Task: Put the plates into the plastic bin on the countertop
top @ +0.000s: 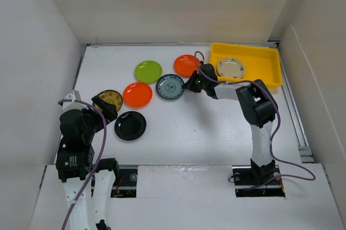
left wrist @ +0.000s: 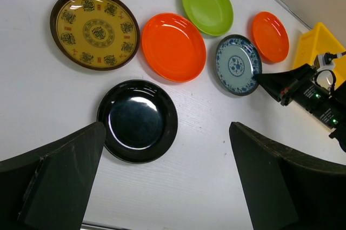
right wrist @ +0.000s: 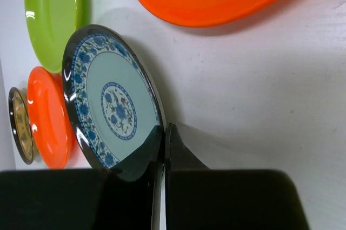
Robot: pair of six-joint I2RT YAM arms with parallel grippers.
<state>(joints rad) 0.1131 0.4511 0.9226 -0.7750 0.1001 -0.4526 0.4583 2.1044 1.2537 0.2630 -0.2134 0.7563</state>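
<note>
My right gripper (top: pixel 189 85) is shut on the near rim of the blue-patterned plate (top: pixel 170 86), which is tilted up off the countertop (top: pixel 189 132); the right wrist view shows the rim (right wrist: pixel 108 100) pinched between the fingers. The yellow plastic bin (top: pixel 259 65) stands at the far right with one pale plate (top: pixel 231 68) in it. On the countertop lie a lime green plate (top: pixel 147 71), two orange plates (top: pixel 186 65) (top: pixel 137 94), a brown-and-gold plate (top: pixel 110 99) and a black plate (top: pixel 130 125). My left gripper (top: pixel 105 105) is open and empty above the black plate (left wrist: pixel 138 122).
White walls bound the countertop on the left, back and right. The right arm (top: pixel 254 105) stretches from its base towards the far middle, beside the bin's left end. A corner of the bin also shows in the left wrist view (left wrist: pixel 313 51).
</note>
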